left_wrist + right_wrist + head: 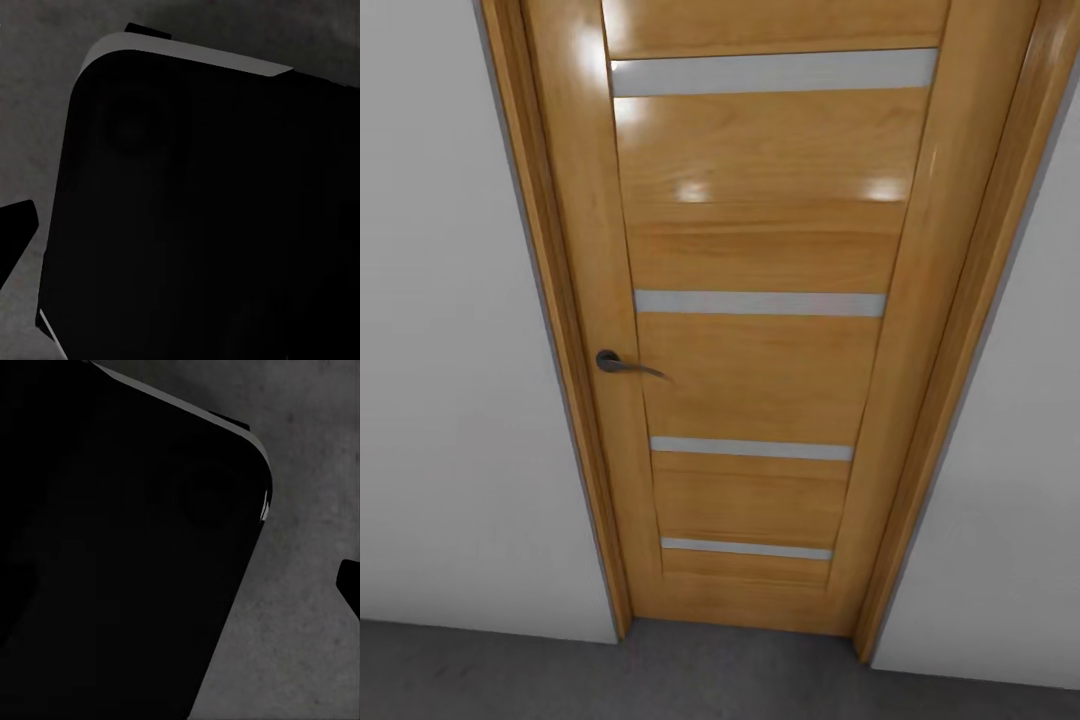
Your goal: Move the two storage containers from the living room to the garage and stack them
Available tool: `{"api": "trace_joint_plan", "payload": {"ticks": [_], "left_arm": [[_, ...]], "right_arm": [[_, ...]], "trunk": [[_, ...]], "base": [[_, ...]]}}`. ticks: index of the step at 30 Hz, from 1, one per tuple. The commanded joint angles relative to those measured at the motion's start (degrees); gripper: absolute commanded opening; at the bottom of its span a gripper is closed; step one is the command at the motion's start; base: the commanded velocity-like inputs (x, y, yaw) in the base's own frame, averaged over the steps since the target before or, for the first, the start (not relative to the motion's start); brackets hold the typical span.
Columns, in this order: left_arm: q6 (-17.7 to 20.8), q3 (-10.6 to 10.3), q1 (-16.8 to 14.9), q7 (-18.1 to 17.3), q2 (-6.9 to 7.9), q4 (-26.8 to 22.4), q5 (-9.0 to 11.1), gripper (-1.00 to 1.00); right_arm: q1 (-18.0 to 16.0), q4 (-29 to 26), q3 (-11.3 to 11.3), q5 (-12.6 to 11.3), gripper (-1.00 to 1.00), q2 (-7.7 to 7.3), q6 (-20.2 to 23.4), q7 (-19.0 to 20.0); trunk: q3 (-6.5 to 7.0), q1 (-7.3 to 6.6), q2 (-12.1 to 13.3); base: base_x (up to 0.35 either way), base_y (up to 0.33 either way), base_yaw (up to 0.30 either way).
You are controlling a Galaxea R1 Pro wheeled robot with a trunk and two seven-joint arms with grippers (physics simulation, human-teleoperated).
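The two storage containers are out of view. In the head view I face a closed wooden door with pale horizontal slats, set in a white wall of the garage. The dark grey concrete floor runs along its foot. Each wrist view looks down past a black rounded body of the robot at the same concrete floor. A dark finger tip pokes in at the edge of the left wrist view, and another finger tip in the right wrist view. Neither shows how its jaws stand.
The door has a dark metal lever handle on its left side and a wooden frame around it. White wall stands on the right of the frame too.
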Motion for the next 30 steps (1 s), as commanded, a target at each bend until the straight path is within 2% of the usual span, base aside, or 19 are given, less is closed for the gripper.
{"api": "trace_joint_plan", "payload": {"ticks": [1,8,30], "left_arm": [[-0.1,0.2,0.0,0.0,-0.02,0.0,0.2,1.00],[-0.1,0.2,0.0,0.0,-0.02,0.0,0.2,1.00],[-0.1,0.2,0.0,0.0,-0.11,0.0,0.2,1.00]], "right_arm": [[0.0,0.1,0.0,0.1,1.00,-0.02,-0.3,0.1],[0.0,0.1,0.1,0.1,1.00,-0.04,-0.3,0.1],[0.0,0.1,0.1,-0.1,1.00,-0.02,-0.2,0.2]], "trunk": [[-0.04,0.00,0.0],[-0.04,0.00,0.0],[-0.04,0.00,0.0]], "base": [[0.000,-0.001,0.121],[0.000,0.000,0.151],[0.000,0.000,0.006]]}}
